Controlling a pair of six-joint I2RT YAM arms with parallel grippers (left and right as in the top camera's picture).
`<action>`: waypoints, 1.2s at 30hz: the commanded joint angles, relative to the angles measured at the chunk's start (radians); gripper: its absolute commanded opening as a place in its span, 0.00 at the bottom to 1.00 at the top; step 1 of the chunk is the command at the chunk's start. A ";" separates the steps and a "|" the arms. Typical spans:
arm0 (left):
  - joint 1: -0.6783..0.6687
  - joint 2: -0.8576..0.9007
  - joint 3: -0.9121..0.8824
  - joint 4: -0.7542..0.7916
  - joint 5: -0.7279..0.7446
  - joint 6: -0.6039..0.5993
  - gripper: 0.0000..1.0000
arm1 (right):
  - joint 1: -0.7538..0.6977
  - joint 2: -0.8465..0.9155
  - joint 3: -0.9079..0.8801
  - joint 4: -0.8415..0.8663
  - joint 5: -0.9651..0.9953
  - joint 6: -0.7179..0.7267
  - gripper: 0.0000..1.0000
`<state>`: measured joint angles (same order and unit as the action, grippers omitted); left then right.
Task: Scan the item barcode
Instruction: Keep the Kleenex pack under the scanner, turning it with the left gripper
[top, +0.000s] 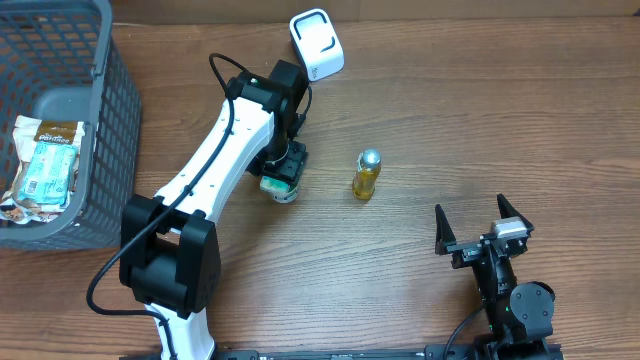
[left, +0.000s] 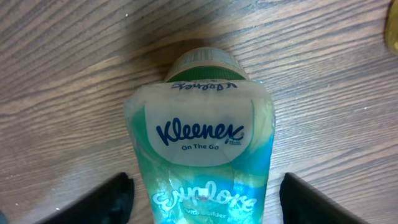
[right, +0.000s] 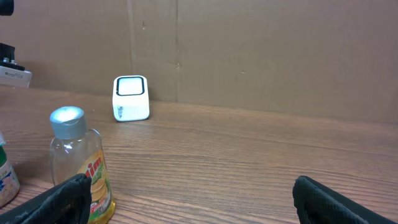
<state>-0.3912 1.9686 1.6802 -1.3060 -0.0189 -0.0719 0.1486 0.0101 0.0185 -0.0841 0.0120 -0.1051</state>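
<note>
Pack of Kleenex tissues (left: 202, 155) lies on top of a round container, directly under the left tool (top: 285, 172). Wrist view: dark fingers (left: 115, 200) stand one on each side of the pack, jaws parted to roughly its width. A sliver of wood shows on the right side and the left is too close to call, so whether the pads pinch it cannot be told. Long axis of the pack runs straight out from the tool, so the jaws close across its narrow width. Round green-rimmed cap (left: 202, 62) shows past the far end; it belongs to the container. No barcode visible on the upper face. Scanner (top: 317, 43), a white cube, sits at about 1 o'clock from the left tool in the overhead view, near, bare table between. Soap bottle (top: 367, 175) stands upright at 3 o'clock. Right tool (top: 475, 218) is spread wide and empty, well apart at 4 o'clock. Left arm is plainly nearer both pack and scanner. Judgement: the coming move needs a firm grip, a lift, then a carry toward 1 o'clock with the coded face turned to the scanner.
</note>
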 joint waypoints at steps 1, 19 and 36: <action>-0.003 0.006 0.024 0.001 0.012 -0.002 0.86 | -0.003 -0.007 -0.011 0.002 0.010 -0.004 1.00; -0.007 0.006 -0.164 0.233 -0.006 0.003 0.68 | -0.003 -0.007 -0.011 0.002 0.010 -0.005 1.00; -0.074 0.006 -0.074 0.253 0.038 -0.277 0.61 | -0.003 -0.007 -0.011 0.002 0.010 -0.005 1.00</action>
<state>-0.4408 1.9732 1.5440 -1.0634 -0.0158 -0.2939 0.1482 0.0101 0.0185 -0.0841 0.0120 -0.1055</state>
